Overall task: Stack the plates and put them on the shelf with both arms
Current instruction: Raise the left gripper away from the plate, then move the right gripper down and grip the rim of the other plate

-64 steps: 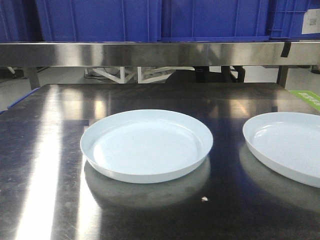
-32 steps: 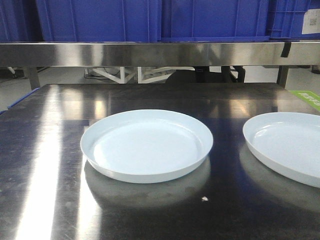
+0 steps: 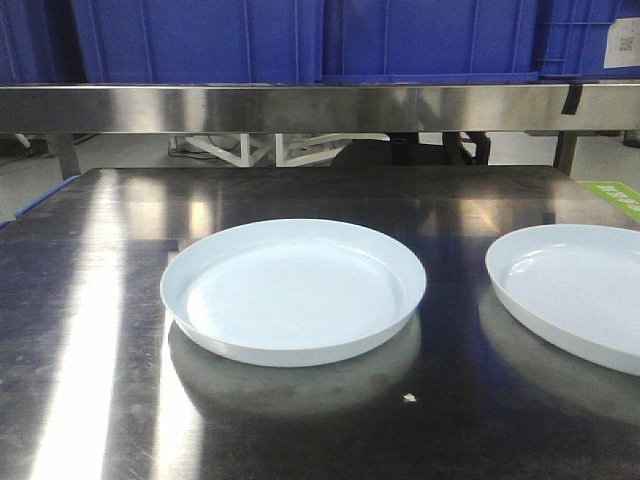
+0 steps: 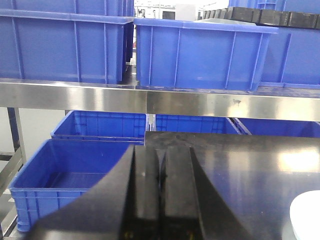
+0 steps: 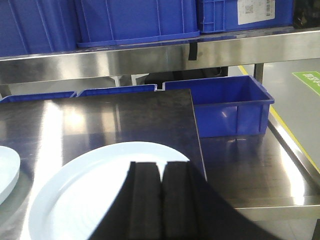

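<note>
Two white plates lie on the dark steel tabletop: one plate in the middle, the other plate cut off by the right edge. The shelf shows as a brushed steel rail behind them. Neither gripper appears in the front view. In the left wrist view my left gripper is shut and empty, above the table's left part, with a plate's rim far to its right. My right gripper is shut and empty, hovering over the right plate; the other plate's edge shows at left.
Blue crates stand on the shelf above the rail. More blue crates sit low beyond the table's left edge, and one crate beyond its right edge. A small crumb lies near the front.
</note>
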